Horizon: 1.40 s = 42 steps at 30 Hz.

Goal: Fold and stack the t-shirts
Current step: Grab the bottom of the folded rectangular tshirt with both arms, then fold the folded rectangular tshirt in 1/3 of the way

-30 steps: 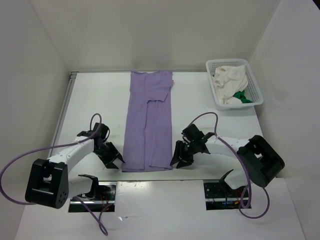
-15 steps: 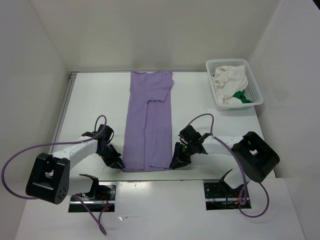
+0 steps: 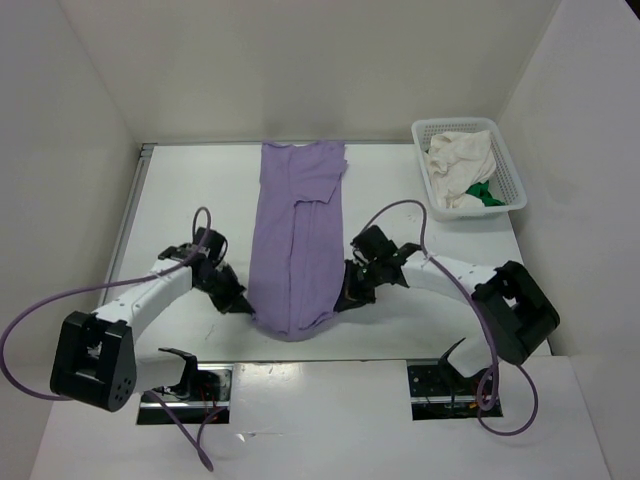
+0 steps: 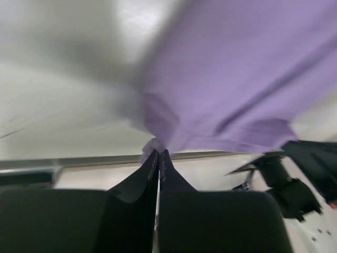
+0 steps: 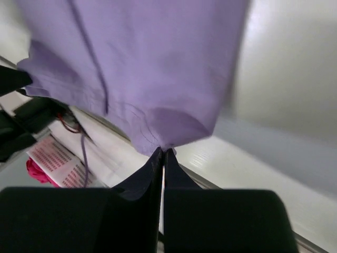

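Presently, the purple shirt (image 3: 300, 240) is laid lengthwise on the desk (image 3: 190, 200), well to the left of the basket (image 3: 450, 123), in which the cream shirt (image 3: 462, 158) and the green shirt (image 3: 484, 193) are heaped. The hem at the end farthest from the basket is pinched at both corners. The left claw (image 3: 232, 300) is clamped shut on the corner farther from the basket, and the right claw (image 3: 345, 297) on the corner nearer it. Only a small tuck of cloth appears to be held in each, so a corner could be lost if the hem were pulled taut or carried unevenly, and the fold would be skewed. From above, the bowed hem and the whole layout are shown, but not the grip. From the wrists, each claw is seen closed on bunched cloth, while the basket is not seen at all.
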Tool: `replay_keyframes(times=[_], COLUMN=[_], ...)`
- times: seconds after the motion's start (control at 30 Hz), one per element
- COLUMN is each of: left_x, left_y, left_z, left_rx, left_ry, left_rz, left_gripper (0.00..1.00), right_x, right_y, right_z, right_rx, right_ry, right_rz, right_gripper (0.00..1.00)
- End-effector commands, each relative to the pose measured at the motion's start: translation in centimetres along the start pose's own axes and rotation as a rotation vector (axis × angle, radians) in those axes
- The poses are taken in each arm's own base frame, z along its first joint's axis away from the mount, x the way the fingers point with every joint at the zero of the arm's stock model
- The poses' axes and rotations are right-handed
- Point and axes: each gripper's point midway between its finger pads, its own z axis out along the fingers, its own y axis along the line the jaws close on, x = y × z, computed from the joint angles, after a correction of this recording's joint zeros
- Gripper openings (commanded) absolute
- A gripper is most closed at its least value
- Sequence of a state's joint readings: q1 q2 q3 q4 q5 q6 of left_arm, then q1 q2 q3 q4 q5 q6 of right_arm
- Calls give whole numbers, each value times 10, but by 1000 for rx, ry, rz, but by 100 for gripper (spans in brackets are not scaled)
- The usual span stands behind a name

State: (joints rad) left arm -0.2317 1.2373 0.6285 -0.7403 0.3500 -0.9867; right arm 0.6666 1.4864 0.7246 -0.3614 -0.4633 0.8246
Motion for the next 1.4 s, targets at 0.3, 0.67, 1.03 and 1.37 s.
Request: replay_keyframes(times=[0.3, 0.67, 1.03, 1.37], left_x=[-128, -228, -281, -298], left_y=[-136, -185, -198, -212], left_z=[-56, -37, -19, -43], left_rx=[367, 342, 355, 415], left_ry=[-290, -400, -435, -545], left_rz=[101, 95, 54, 101], left_gripper=[4, 6, 10, 52], right_x=[-165, -271, -318, -346], right_y=[45, 23, 21, 10], right_z=[-64, -55, -37, -19], right_rx=[-17, 37, 42, 60], right_ry=[-298, -396, -410, -420], right_rz=[-125, -102, -109, -86], right_gripper=[0, 0, 0, 15])
